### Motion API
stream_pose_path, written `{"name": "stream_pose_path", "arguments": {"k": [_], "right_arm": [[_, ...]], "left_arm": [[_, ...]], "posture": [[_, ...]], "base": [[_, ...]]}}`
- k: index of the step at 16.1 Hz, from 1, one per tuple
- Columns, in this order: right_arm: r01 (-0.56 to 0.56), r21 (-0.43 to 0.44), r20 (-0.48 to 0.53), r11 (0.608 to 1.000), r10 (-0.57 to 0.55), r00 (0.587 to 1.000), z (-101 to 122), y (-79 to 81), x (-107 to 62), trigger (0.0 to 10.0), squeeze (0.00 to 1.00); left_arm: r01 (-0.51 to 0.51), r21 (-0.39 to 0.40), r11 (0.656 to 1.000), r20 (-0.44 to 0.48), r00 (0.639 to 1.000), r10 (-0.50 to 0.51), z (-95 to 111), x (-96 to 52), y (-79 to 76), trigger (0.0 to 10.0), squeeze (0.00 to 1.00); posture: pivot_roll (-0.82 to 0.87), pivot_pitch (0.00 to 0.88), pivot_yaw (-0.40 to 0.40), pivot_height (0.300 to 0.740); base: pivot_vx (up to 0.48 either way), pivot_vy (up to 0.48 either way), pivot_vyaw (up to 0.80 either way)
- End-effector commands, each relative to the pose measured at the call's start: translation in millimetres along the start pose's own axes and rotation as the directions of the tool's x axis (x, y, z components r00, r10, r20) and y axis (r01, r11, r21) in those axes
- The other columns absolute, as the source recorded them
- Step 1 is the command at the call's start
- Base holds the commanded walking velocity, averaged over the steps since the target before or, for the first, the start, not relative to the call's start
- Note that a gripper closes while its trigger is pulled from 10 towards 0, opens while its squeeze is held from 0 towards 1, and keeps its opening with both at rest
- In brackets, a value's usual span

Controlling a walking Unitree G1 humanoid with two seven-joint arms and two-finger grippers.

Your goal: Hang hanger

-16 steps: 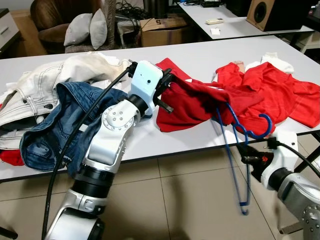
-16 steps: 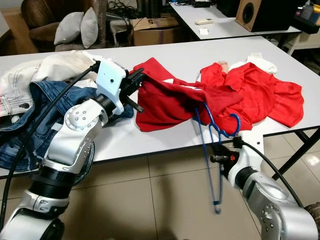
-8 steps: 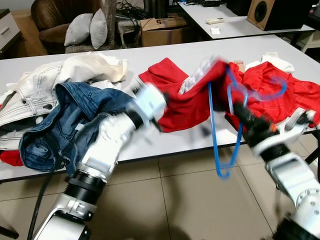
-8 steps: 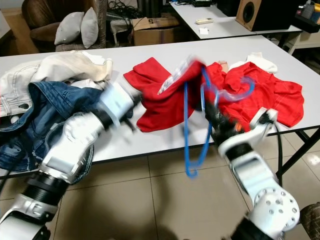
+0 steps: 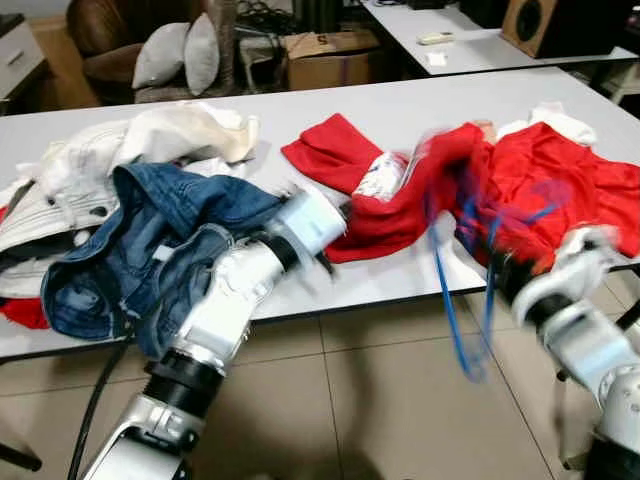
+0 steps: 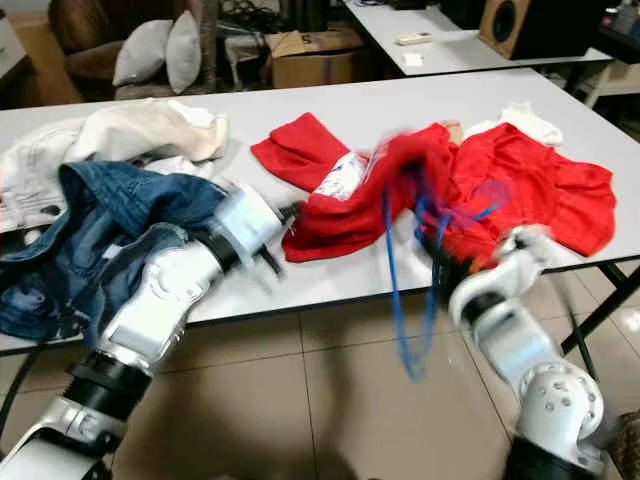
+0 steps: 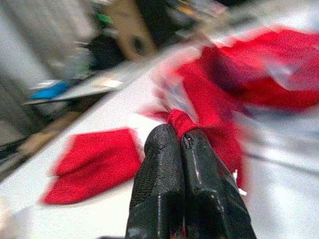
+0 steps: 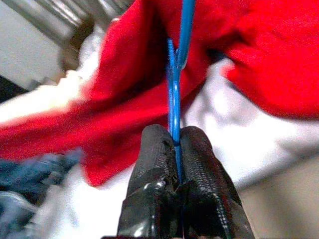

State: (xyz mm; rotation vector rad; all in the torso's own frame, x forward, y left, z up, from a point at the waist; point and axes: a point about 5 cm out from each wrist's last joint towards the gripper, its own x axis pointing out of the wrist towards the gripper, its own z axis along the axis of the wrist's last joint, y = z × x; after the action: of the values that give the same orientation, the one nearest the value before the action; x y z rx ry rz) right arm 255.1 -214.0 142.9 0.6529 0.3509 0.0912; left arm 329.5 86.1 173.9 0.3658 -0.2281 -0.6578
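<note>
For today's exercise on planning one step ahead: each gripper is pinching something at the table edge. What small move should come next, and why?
Probably the right gripper should ease the blue hanger further into the red shirt while the left gripper holds the cloth it pinches taut. Both are shut on their loads, and the hanger hangs mostly below the table edge, only its top among the cloth.
</note>
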Motion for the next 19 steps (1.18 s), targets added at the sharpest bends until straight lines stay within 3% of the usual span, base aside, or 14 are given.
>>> {"name": "stream_pose_path", "arguments": {"k": [1,3,4,6,8,9,11,15,17,19], "right_arm": [[-0.020,-0.019,-0.001,1.000,0.020,1.000,-0.1,6.7,1.8,10.0,0.00],[-0.093,0.197,0.141,0.976,0.065,0.988,14.3,11.1,2.5,10.0,0.00],[-0.194,0.360,0.258,0.913,0.102,0.961,26.7,17.3,3.6,10.0,0.00],[-0.262,0.415,0.329,0.871,0.125,0.936,34.1,19.8,4.1,10.0,0.00],[-0.339,0.551,0.454,0.762,0.067,0.888,53.9,14.9,9.1,10.0,0.00],[-0.339,0.562,0.458,0.755,0.057,0.887,55.5,14.2,10.3,10.0,0.00],[-0.232,0.532,0.451,0.814,-0.041,0.892,62.4,6.4,22.0,10.0,0.00],[-0.135,0.606,0.428,0.784,-0.178,0.886,65.9,0.5,43.9,10.0,0.00],[-0.160,0.657,0.429,0.737,-0.191,0.883,66.7,4.9,55.7,10.0,0.00],[-0.194,0.677,0.436,0.710,-0.175,0.883,68.1,14.0,64.2,10.0,0.00]], "left_arm": [[-0.082,-0.018,0.996,0.078,0.993,0.084,16.4,1.7,17.5,0.0,0.00],[-0.068,-0.017,0.998,0.110,0.991,0.070,24.7,2.2,24.1,0.0,0.00],[-0.019,0.040,0.999,0.072,0.997,0.017,18.5,1.8,17.5,0.0,0.00],[0.038,0.083,0.996,0.027,0.999,-0.040,10.2,1.4,7.9,0.0,0.00],[0.175,0.120,0.977,-0.041,0.984,-0.171,-3.4,-2.4,-11.7,0.0,0.00],[0.184,0.119,0.976,-0.043,0.983,-0.180,-4.1,-2.9,-13.0,0.0,0.00],[0.271,0.078,0.960,-0.001,0.962,-0.271,3.8,-3.4,-22.3,0.0,0.00],[0.406,0.079,0.910,0.006,0.913,-0.408,7.4,-6.4,-40.5,0.0,0.00],[0.465,0.082,0.882,-0.027,0.885,-0.464,5.0,-8.5,-51.2,0.0,0.00],[0.474,0.081,0.877,-0.084,0.880,-0.467,-3.4,-8.8,-56.9,0.0,0.00]], "posture": [[-0.19,0.000,0.042,0.740],[-0.19,0.000,0.048,0.740],[-0.19,0.000,0.051,0.740],[-0.19,0.000,0.057,0.740],[-0.20,0.000,0.066,0.740],[-0.20,0.000,0.067,0.740],[-0.19,0.000,0.067,0.740],[-0.18,0.000,0.060,0.740],[-0.16,0.000,0.055,0.740],[-0.15,0.000,0.051,0.740]], "base": [[0.000,0.000,0.00],[0.000,0.000,0.00],[0.000,0.000,0.00],[0.000,0.000,0.00],[0.000,0.000,0.00],[0.000,0.000,0.00],[0.000,0.000,0.00],[0.000,0.000,0.00],[0.000,0.000,0.00],[0.000,0.000,0.00]]}}
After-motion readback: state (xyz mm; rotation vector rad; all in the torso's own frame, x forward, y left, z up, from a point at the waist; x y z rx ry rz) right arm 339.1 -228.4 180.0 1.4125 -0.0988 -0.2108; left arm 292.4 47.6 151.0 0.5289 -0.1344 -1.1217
